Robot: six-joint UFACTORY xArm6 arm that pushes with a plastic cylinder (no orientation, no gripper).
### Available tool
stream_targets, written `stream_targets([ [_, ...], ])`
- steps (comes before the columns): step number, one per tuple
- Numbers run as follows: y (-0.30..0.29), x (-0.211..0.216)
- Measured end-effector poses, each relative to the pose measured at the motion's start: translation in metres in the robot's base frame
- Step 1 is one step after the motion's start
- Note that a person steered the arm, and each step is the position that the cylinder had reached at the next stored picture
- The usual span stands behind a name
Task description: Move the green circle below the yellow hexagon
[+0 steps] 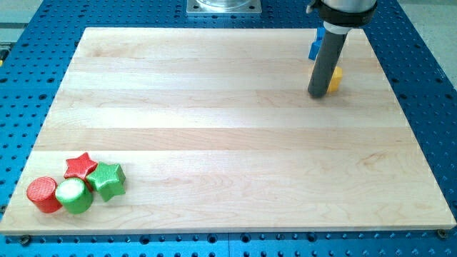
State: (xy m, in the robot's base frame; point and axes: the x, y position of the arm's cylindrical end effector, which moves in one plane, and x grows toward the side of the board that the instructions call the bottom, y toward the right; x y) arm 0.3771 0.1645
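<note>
Sitting near the view's bottom left corner of the surface (pixel 228 143), the green circle (pixel 74 195) is a short cylinder with a pale, glare-washed top face and bright green sides. It is packed into a small cluster: the red circle (pixel 43 194) touches it on the view's left, the green star (pixel 107 180) presses against it on the view's right, and the red star (pixel 81 166) sits just above, between the two. The yellow hexagon (pixel 334 78) lies well apart, close to the view's top right corner, mostly hidden behind the rod so that only a sliver of yellow shows on the rod's right side; a blue block (pixel 313 47), shape unclear, peeks out just above it on the rod's left. My tip (pixel 318 94) rests right beside the yellow hexagon, at its lower left edge, apparently touching or nearly so. So the relation that matters is this: the green circle lies far down and to the view's left of my tip, almost the whole diagonal of the board away. I judge that the tip must travel to the far side of the cluster and push the circle up and rightward, freeing it from its neighbours without dragging them along. This arm carries no jaws, only the rod, so nothing is grasped or released.
</note>
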Motion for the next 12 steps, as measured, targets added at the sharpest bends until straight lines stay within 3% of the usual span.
stream_targets([
  [1, -0.025, 0.053],
  [3, -0.099, 0.208],
  [4, -0.118, 0.242],
  [5, -0.118, 0.242],
  [6, -0.171, 0.241],
  [7, -0.282, 0.241],
  [12, -0.425, 0.240],
])
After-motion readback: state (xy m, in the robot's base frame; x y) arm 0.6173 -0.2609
